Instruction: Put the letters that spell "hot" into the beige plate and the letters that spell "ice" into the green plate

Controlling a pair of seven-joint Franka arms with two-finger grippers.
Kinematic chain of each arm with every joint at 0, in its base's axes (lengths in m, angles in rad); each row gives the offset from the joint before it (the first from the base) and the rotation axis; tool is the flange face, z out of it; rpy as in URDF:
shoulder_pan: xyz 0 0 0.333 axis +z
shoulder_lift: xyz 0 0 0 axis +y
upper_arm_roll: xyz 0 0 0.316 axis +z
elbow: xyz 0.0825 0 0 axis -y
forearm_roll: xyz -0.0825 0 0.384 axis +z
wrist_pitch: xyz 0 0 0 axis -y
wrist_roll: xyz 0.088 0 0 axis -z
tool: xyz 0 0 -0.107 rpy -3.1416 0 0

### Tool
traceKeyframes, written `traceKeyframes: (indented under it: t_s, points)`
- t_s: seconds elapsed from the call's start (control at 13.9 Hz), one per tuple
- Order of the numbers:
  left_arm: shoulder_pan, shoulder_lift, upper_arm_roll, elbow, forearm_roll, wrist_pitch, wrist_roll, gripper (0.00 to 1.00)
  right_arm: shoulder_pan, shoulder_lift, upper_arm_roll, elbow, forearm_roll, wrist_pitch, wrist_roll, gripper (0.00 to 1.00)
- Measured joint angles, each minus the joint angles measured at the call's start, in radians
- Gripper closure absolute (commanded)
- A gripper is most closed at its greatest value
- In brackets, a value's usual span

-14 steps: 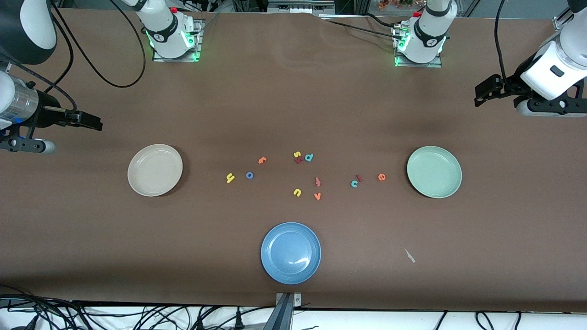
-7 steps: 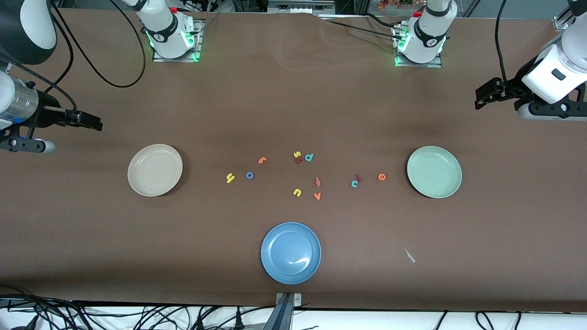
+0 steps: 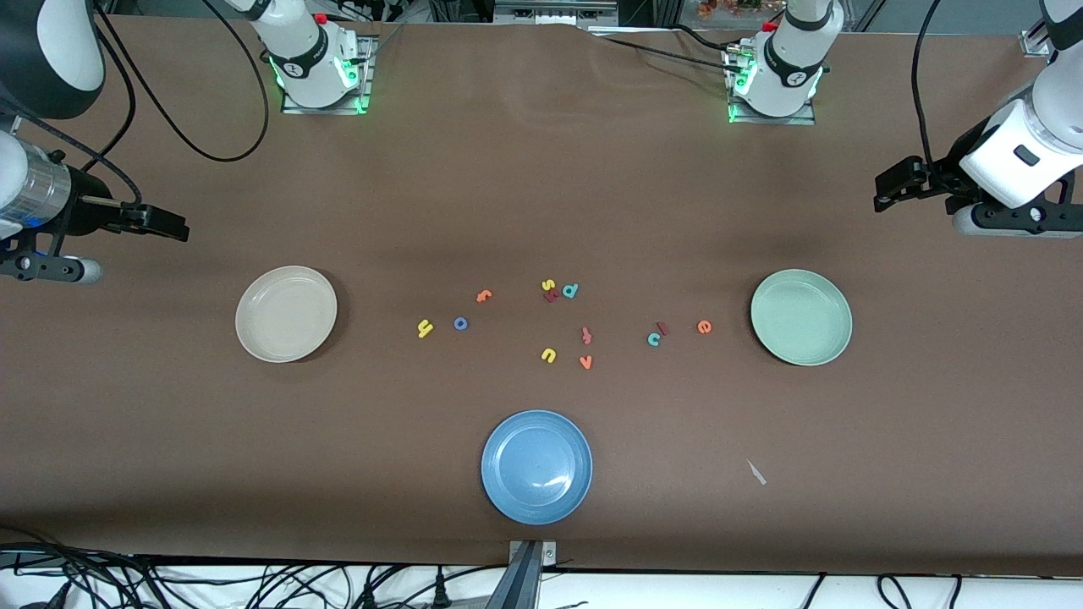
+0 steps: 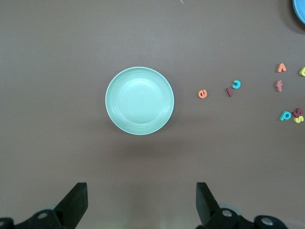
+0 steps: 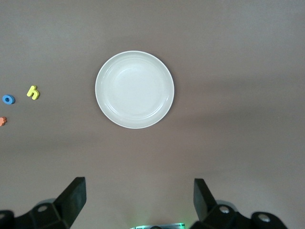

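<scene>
The beige plate [image 3: 286, 314] [image 5: 135, 89] lies toward the right arm's end and holds nothing. Beside it on the table lie the yellow h [image 3: 425, 328], blue o [image 3: 460, 323] and orange t [image 3: 483, 295]. The green plate [image 3: 801, 317] [image 4: 139, 100], which also holds nothing, lies toward the left arm's end. The orange e [image 3: 704, 326], dark red i [image 3: 662, 328] and teal c [image 3: 653, 339] lie beside it. My left gripper [image 3: 890, 182] [image 4: 140, 187] hangs open over the table's left-arm end. My right gripper [image 3: 173, 227] [image 5: 138, 182] hangs open over the right-arm end.
A blue plate [image 3: 536, 466] sits nearest the front camera. Other loose letters lie mid-table: teal d [image 3: 570, 290], yellow s [image 3: 547, 285], yellow u [image 3: 548, 355], orange v [image 3: 585, 362], reddish f-like letter [image 3: 585, 336]. A small pale scrap [image 3: 756, 472] lies on the table.
The left arm's wrist has shifted slightly, with its gripper still open. The right arm and all letters stay where they were.
</scene>
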Motion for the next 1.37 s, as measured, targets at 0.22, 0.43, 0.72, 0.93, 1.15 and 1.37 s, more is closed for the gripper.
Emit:
traceKeyframes:
  t_s: [0.22, 0.43, 0.72, 0.93, 1.15, 1.37]
  points:
    - [0.0, 0.003, 0.0, 0.001, 0.0, 0.0, 0.0, 0.0, 0.0, 0.0, 0.0, 0.0, 0.0, 0.0, 0.0, 0.0]
    - [0.0, 0.009, 0.0, 0.001, 0.0, 0.0, 0.0, 0.0, 0.0, 0.0, 0.0, 0.0, 0.0, 0.0, 0.0, 0.0]
    - [0.0, 0.024, 0.0, 0.028, 0.0, 0.036, 0.016, 0.0, 0.0, 0.0, 0.0, 0.0, 0.0, 0.0, 0.0, 0.0]
    - [0.0, 0.033, 0.0, 0.038, 0.0, 0.036, 0.022, 0.0, 0.0, 0.0, 0.0, 0.0, 0.0, 0.0, 0.0, 0.0]
    - [0.001, 0.037, 0.0, 0.04, 0.0, 0.036, 0.026, 0.0, 0.0, 0.0, 0.0, 0.0, 0.0, 0.0, 0.0, 0.0]
    - [0.001, 0.037, 0.0, 0.04, 0.0, 0.036, 0.028, 0.0, 0.0, 0.0, 0.0, 0.0, 0.0, 0.0, 0.0, 0.0]
